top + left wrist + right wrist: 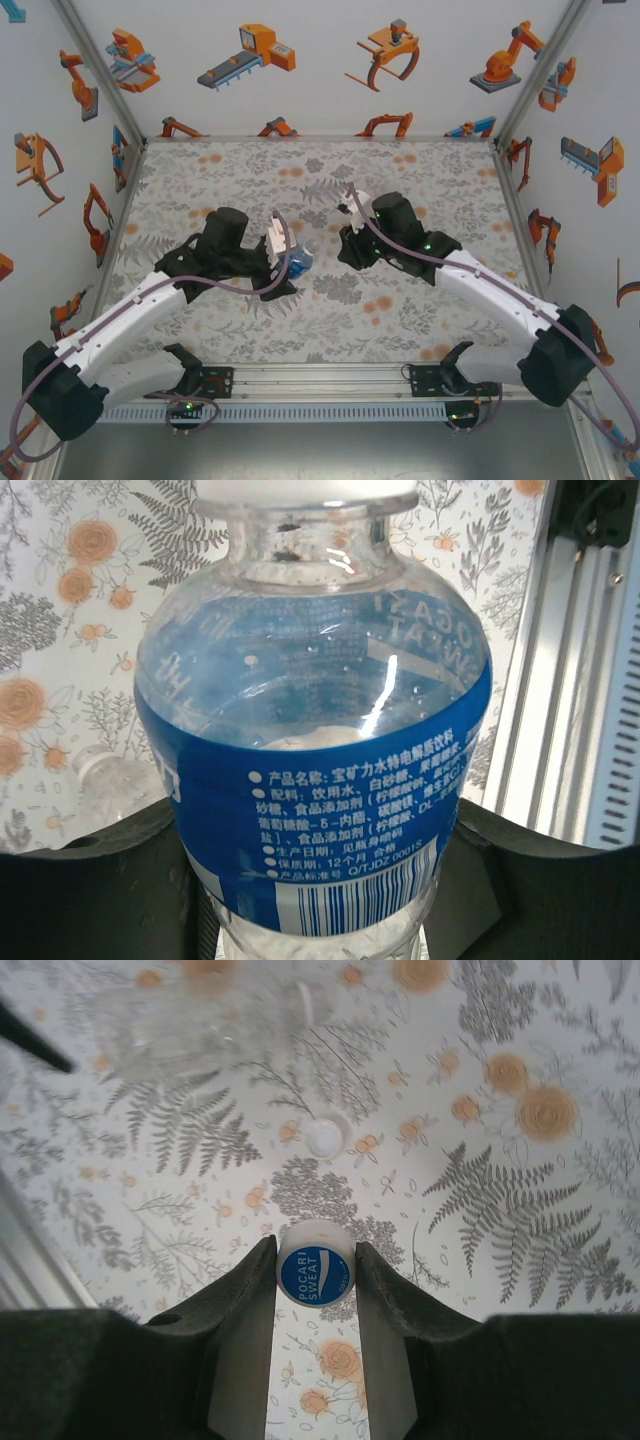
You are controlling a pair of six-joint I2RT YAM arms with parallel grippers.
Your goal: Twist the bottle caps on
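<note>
High overview looking down, close wrist views, shared floral table (400,320)

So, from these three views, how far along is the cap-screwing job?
Unclear: the blue-label bottle, clamped in the left gripper, shows white at its neck; whether a cap is screwed on there cannot be judged. In hand: the right gripper pinches a Pocari Sweat cap. Left: a loose cap sits on the table, and a clear bottle lies beyond it.

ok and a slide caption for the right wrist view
right hand pinches a blue-topped cap, a loose white cap on the floral table beyond
</note>
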